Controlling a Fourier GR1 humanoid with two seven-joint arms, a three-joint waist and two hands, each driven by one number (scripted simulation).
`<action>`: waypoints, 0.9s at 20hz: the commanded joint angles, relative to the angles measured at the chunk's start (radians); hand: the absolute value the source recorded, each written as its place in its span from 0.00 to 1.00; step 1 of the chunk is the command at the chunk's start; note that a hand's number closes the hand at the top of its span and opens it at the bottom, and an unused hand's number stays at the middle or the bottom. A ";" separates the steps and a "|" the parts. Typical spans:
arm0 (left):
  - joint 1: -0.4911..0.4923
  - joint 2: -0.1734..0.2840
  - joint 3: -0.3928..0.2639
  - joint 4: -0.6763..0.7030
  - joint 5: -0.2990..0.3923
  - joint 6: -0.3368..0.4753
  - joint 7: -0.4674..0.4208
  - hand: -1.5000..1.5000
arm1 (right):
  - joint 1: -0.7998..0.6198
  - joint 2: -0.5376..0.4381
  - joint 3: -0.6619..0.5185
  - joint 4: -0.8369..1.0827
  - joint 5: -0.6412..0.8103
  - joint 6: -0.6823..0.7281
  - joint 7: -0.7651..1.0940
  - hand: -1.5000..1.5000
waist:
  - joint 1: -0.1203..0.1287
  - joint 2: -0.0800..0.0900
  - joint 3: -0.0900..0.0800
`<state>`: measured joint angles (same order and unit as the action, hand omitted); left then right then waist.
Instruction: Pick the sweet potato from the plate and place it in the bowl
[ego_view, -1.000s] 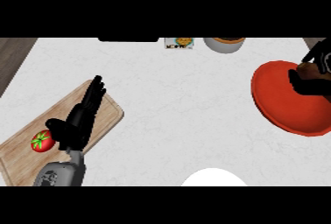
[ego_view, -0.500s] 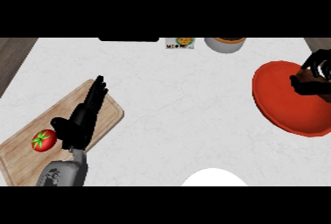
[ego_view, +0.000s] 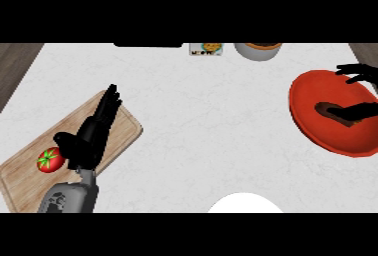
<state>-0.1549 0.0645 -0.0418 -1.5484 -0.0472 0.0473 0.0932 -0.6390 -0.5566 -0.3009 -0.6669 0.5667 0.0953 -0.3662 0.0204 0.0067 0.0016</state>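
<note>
Sweet potato (ego_view: 341, 113) in the red bowl (ego_view: 317, 131), now let go by the right hand (ego_view: 359, 107).

Compared with a second ago, sits further out from the view's right edge, thumb tucked under the potato, fingers arched above: placing apparently ending. White plate at the lower edge, well apart. Left hand (ego_view: 90, 137) resting flat, fingers straight, over the cutting board (ego_view: 122, 135) beside a tomato (ego_view: 49, 159).

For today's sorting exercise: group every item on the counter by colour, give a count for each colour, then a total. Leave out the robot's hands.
Red: 2, the tomato and the bowl
Brown: 2, the cutting board and the sweet potato
White: 1, the plate
Grey: 1, the cup
Multicoloured: 1, the small card
Black: 1, the item at the top edge
Total: 8
</note>
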 joint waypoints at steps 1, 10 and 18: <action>0.004 -0.008 -0.006 -0.011 -0.016 0.018 0.011 0.50 | -0.056 0.008 -0.052 0.066 -0.081 0.059 -0.087 0.00 | -0.003 -0.002 0.000; 0.052 -0.027 -0.031 -0.073 -0.027 0.027 0.037 0.50 | -0.048 -0.034 -0.201 0.022 -0.258 0.073 -0.105 0.00 | -0.015 -0.009 -0.001; 0.009 -0.014 0.017 0.079 -0.014 0.002 -0.081 0.50 | -0.028 -0.173 -0.293 0.146 -0.400 0.317 -0.086 0.00 | -0.017 -0.003 -0.001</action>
<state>-0.1353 0.0449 -0.0450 -1.5337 -0.0683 0.0615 0.0675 -0.6689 -0.6775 -0.5474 -0.5790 0.2308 0.3207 -0.4543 0.0021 0.0008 0.0002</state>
